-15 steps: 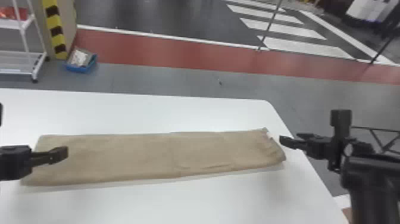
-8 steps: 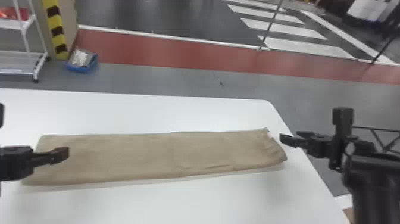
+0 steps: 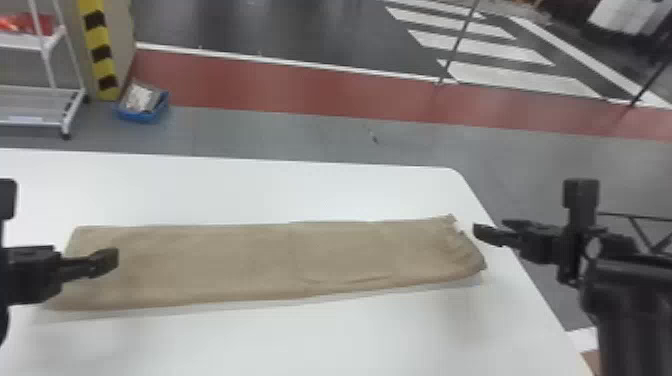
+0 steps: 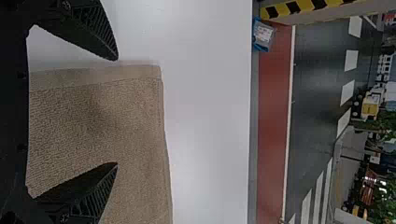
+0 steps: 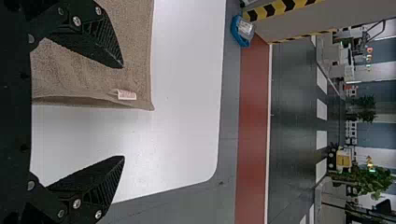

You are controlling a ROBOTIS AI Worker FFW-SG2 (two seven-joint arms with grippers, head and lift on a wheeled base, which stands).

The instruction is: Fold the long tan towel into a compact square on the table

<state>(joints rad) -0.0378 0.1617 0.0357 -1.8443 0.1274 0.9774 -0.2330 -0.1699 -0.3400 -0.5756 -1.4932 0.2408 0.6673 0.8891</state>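
Observation:
A long tan towel (image 3: 260, 265) lies flat across the table, its length running left to right. My left gripper (image 3: 107, 260) is over the towel's left end; in the left wrist view the left gripper (image 4: 116, 111) is open, its fingers apart above the cloth's end edge. My right gripper (image 3: 492, 232) is at the towel's right end; in the right wrist view the right gripper (image 5: 123, 112) is open, one finger over the towel (image 5: 135, 60) and the other beyond its end edge. A small label (image 5: 126, 94) shows on that edge. Neither gripper holds cloth.
The white table (image 3: 300, 192) has a rounded far right corner near my right gripper. On the floor behind stand a blue bin (image 3: 142, 102) and a white wheeled rack (image 3: 40, 105) at the left.

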